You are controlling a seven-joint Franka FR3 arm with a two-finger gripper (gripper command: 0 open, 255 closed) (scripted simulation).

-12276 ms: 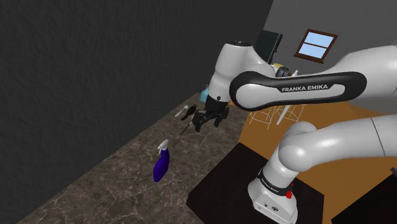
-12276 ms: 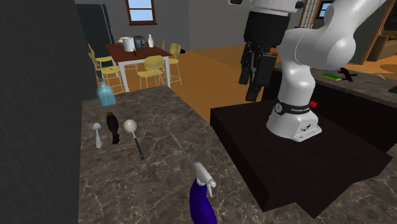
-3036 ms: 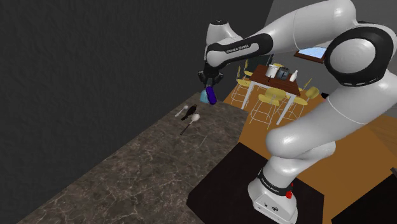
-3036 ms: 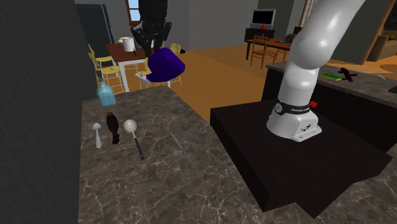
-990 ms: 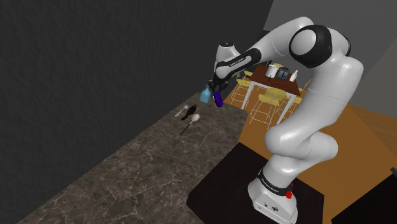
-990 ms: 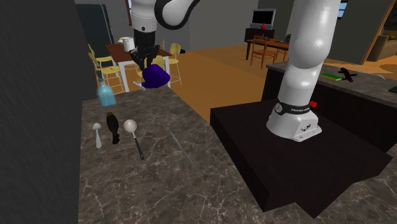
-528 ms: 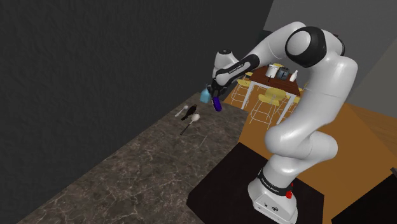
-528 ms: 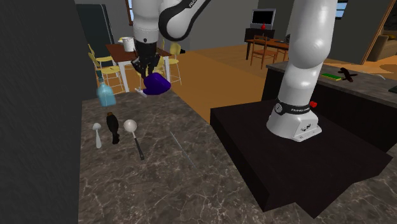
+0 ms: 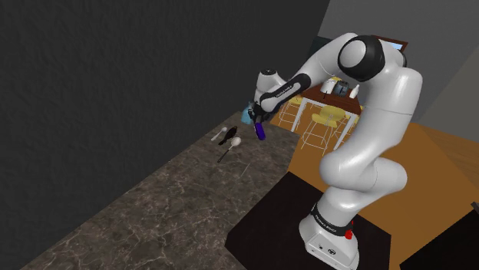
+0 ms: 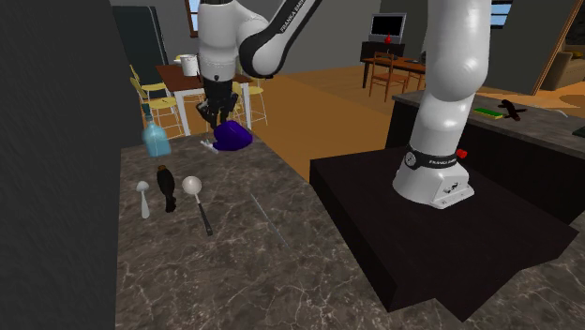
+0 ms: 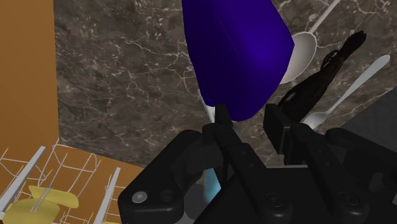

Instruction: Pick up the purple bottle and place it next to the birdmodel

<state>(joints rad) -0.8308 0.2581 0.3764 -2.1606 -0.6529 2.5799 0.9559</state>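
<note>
The purple bottle [image 10: 232, 137] hangs tilted just above the far end of the marble counter [image 10: 244, 262], with my gripper [image 10: 217, 117] shut on its purple body. In the shoulder view the purple bottle [image 9: 261, 130] sits under the gripper [image 9: 257, 116]. In the wrist view the purple bottle [image 11: 235, 57] sticks out past the gripper [image 11: 251, 124]. The dark bird model [image 10: 168, 187] stands on the counter nearer the wall, a short way from the bottle; the bird model [image 11: 318, 76] shows beside the bottle in the wrist view.
A white ladle [image 10: 195, 192] and a small white spoon [image 10: 142, 197] flank the bird model. A light blue bottle [image 10: 156, 141] stands at the counter's far end. A dark wall [image 9: 115, 92] borders the counter. Yellow chairs [image 10: 225, 98] and a table lie beyond its edge.
The arm has lowered the purple bottle toward the counter's far end over the last second; the grip is unchanged.
</note>
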